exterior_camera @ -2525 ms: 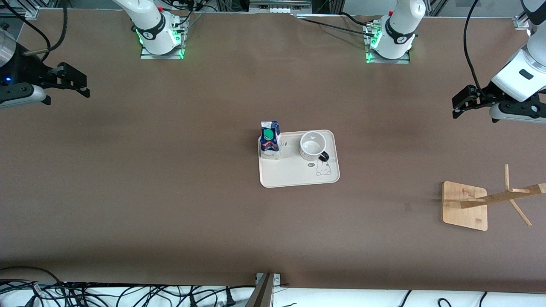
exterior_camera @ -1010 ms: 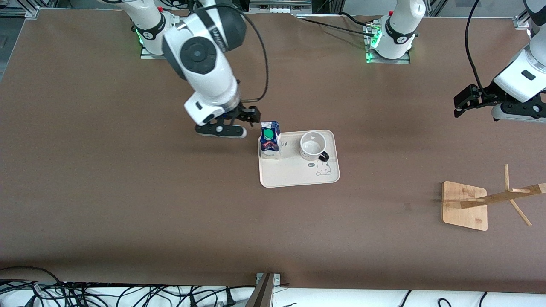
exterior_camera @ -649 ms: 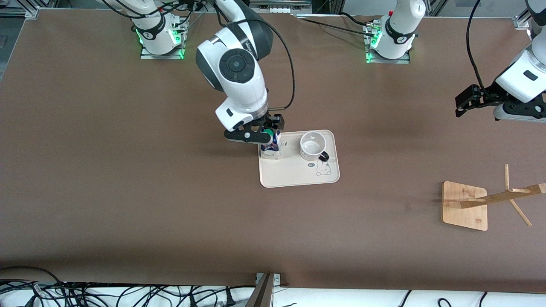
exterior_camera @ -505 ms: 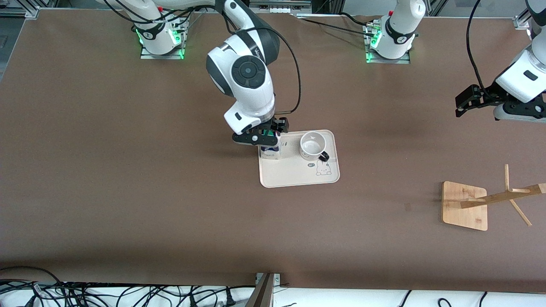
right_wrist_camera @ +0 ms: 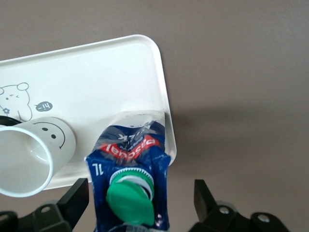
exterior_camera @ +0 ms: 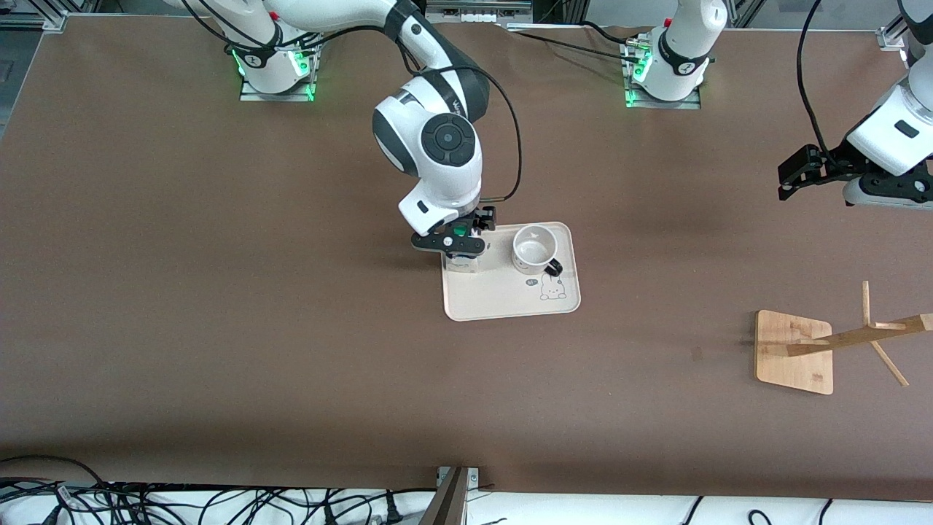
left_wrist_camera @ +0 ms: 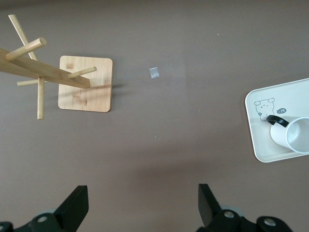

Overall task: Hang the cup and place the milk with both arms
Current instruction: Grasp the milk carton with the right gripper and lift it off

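Jaws of the right gripper (exterior_camera: 460, 241) stood wide apart, one finger on each side of the milk (right_wrist_camera: 133, 169), touching nothing I could see. Beside them the cup (exterior_camera: 534, 249) stood upright on the same white tray (exterior_camera: 503, 299). The left gripper (exterior_camera: 791, 175) waited open and empty over bare brown table (exterior_camera: 219, 292), with the wooden rack (exterior_camera: 794, 352) nearby below it.

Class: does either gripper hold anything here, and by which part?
Nothing is held. The right gripper stands open around the milk carton; the left gripper waits open.
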Motion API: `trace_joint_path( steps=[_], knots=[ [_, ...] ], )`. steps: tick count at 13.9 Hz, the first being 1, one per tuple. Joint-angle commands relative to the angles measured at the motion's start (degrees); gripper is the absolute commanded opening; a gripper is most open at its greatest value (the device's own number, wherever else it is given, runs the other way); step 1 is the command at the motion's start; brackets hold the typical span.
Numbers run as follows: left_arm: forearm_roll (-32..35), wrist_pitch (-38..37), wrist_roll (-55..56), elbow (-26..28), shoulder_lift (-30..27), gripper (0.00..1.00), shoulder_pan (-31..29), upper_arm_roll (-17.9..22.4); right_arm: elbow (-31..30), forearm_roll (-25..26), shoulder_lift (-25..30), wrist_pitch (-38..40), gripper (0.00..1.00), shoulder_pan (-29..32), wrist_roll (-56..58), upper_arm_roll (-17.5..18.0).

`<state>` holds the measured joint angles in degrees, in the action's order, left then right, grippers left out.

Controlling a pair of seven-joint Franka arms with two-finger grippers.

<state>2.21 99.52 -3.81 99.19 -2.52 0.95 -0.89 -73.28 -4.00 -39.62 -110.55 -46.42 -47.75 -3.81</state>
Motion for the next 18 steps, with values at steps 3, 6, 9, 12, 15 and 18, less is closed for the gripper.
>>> trace_joint_path(
  steps=[3,6,9,12,15,18],
  knots=[
    [0.2,-0.9,-0.9,-0.8,0.1,1.00,-0.2,-0.4,1.6,0.8,-1.2,-0.1,0.55,-1.0,-1.1,-0.5],
    [0.2,-0.9,-0.8,-0.8,0.1,1.00,-0.2,-0.5,1.9,0.7,-0.8,0.0,0.53,-1.0,-0.9,-0.7],
    [0.2,-0.9,-0.7,-0.8,0.1,1.00,-0.2,-0.6,2.0,0.3,0.5,1.1,0.49,-0.7,-0.2,-0.8],
    [0.2,-0.9,-0.6,-0.8,0.1,1.00,-0.2,-0.6,2.9,0.2,3.0,5.6,0.49,0.6,1.8,-1.1],
    [0.2,-0.9,-0.4,-0.8,0.1,1.00,0.3,-0.7,1.5,0.1,7.1,8.4,0.49,5.4,10.1,-2.2],
    [0.2,-0.9,1.0,-0.9,0.1,1.00,0.5,-0.9,-1.8,-0.3,11.1,10.3,0.51,7.5,16.9,-7.5]
  ],
)
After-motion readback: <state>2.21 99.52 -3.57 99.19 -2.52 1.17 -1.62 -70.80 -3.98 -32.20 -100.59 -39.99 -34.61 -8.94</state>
